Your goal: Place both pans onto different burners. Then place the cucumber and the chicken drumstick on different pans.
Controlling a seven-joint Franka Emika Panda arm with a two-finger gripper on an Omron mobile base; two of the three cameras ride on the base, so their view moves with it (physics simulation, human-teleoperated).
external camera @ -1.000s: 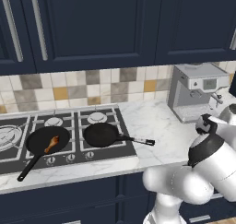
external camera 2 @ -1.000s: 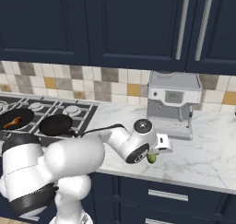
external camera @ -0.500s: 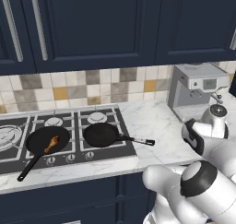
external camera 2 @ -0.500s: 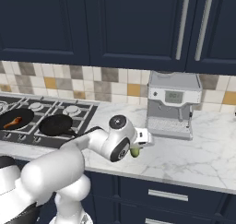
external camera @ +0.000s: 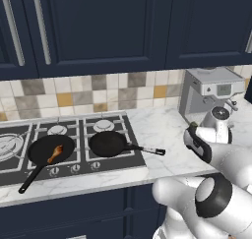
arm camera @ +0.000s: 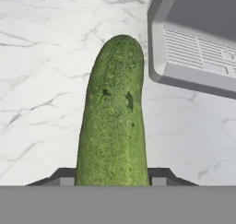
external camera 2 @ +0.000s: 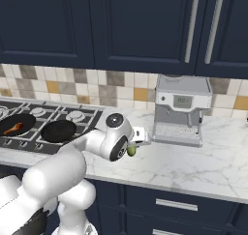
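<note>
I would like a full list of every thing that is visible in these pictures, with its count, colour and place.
Pans: two, matte black, on separate front burners of the cooktop; second pan on the right.
Chicken drumstick: one, orange-brown, inside the left pan.
Cucumber: one, green, held between the jaws above the counter, near the coffee machine.
Cooktop: one, black, with silver burner rings and small knobs, set in the counter.
Coffee machine: one, silver-grey, on the counter against the tiled wall.
Counter: one, white marble.
Cabinets: dark blue, above and below the counter.
Gripper: one, closed on the cucumber, on the white arm.
</note>
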